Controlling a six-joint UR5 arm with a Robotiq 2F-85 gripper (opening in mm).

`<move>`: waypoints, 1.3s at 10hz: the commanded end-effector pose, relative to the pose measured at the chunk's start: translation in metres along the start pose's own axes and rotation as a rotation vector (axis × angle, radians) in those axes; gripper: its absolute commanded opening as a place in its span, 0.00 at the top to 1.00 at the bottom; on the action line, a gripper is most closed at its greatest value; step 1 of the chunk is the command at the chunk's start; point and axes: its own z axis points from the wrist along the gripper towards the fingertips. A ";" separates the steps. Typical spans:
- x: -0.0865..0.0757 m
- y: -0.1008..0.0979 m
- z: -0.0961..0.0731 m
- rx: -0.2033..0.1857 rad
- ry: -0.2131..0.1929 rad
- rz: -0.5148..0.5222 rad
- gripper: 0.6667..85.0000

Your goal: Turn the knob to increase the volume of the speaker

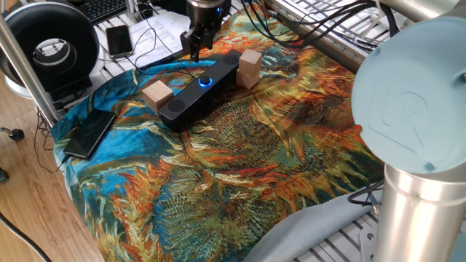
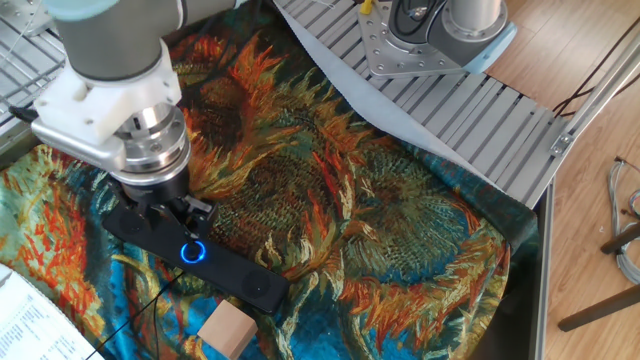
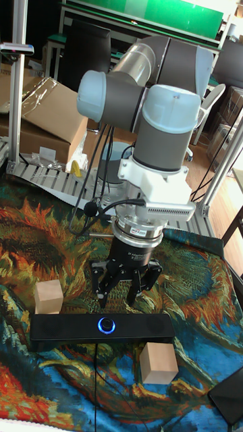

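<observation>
The speaker (image 3: 67, 329) is a long black bar lying on the sunflower cloth, also seen in the fixed views (image 1: 191, 99) (image 2: 244, 280). Its knob (image 3: 106, 326) glows with a blue ring at mid-top (image 1: 205, 81) (image 2: 192, 251). My gripper (image 3: 125, 291) hangs open just above and behind the knob, fingers spread and holding nothing. From one side the gripper (image 1: 194, 49) sits beyond the speaker's far edge. From the other side the gripper (image 2: 178, 214) is directly over the bar, close to the knob, not touching it.
Three pale wooden blocks flank the speaker: one block (image 3: 49, 295) (image 1: 156, 94) and a stack of two. A flat black phone (image 1: 90, 133) lies at the cloth's edge. A big round black fan (image 1: 51, 47) stands at the back left. A cable (image 1: 156, 58) runs behind the speaker.
</observation>
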 end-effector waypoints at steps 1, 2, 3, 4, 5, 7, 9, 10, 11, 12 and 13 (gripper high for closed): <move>0.017 0.002 0.011 -0.009 0.073 0.022 0.38; 0.021 0.000 0.013 -0.001 0.092 0.024 0.41; 0.018 0.000 0.017 -0.002 0.078 0.032 0.42; 0.015 0.002 0.021 -0.006 0.059 0.034 0.42; 0.015 0.003 0.024 -0.004 0.058 0.035 0.42; 0.014 0.001 0.028 -0.002 0.064 0.015 0.42; 0.014 0.000 0.033 -0.001 0.072 0.001 0.43; 0.011 0.001 0.035 -0.002 0.064 0.001 0.44; 0.009 0.001 0.037 -0.004 0.059 -0.003 0.45; 0.008 0.001 0.040 -0.003 0.056 -0.008 0.45; 0.007 0.000 0.044 -0.003 0.048 -0.015 0.45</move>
